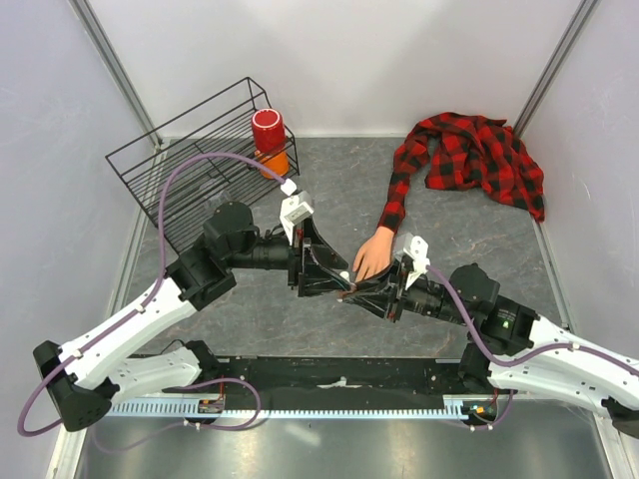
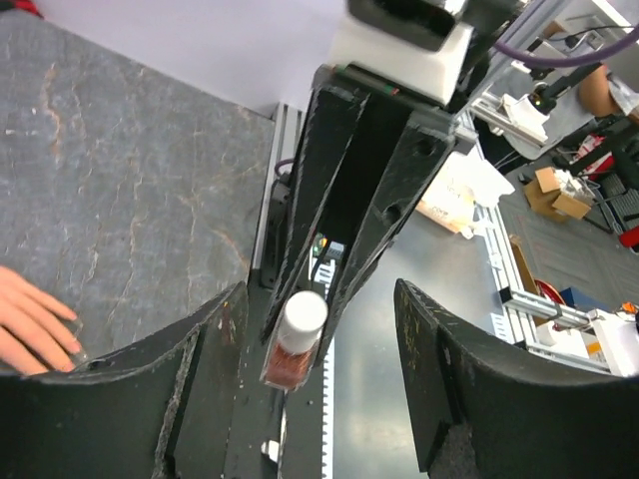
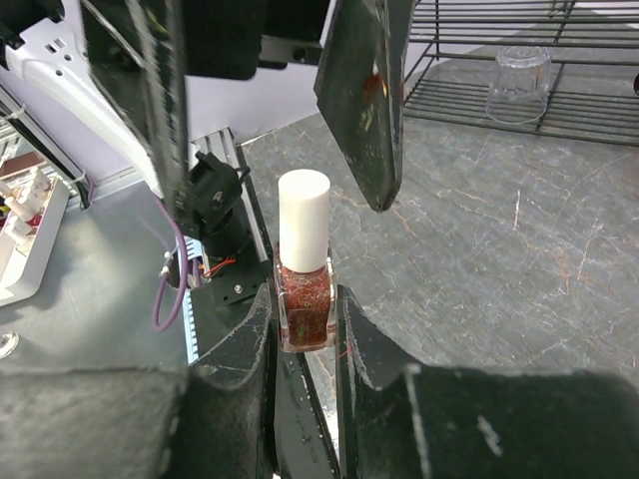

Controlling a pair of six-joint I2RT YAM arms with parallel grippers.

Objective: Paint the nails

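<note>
- Just on the near side of the mannequin hand (image 1: 373,254), both arms met over the tabletop (image 1: 329,180), right by its fingertips.
- Right gripper (image 3: 305,329): jaws pinching the polish bottle (image 3: 305,289) by its glass body, upright, white cap (image 3: 304,220) standing free above them.
- Left gripper (image 2: 319,294): jaws spread wide, one finger on either side of that cap, neither touching it.
- The nails (image 2: 70,345) lay at the tips of the pale fingers, flat on the stone-grey tabletop and bare of polish as far as the wrist view showed; they were too small to read in the overhead view.
- The plaid sleeve (image 1: 399,195) trailed off behind the hand, toward the far right.
- Handling, as I judged it: the bottle looked small, light and hard, its glass smooth enough to slip or turn in the jaws if the cap were twisted firmly.
- Best hold seemed to be the cap itself, squarely around its middle, since the brush likely hangs from it.
- The hand looked stiff but light, and might slide under a pressing brush, so only a gentle touch on those tiny nails.
</note>
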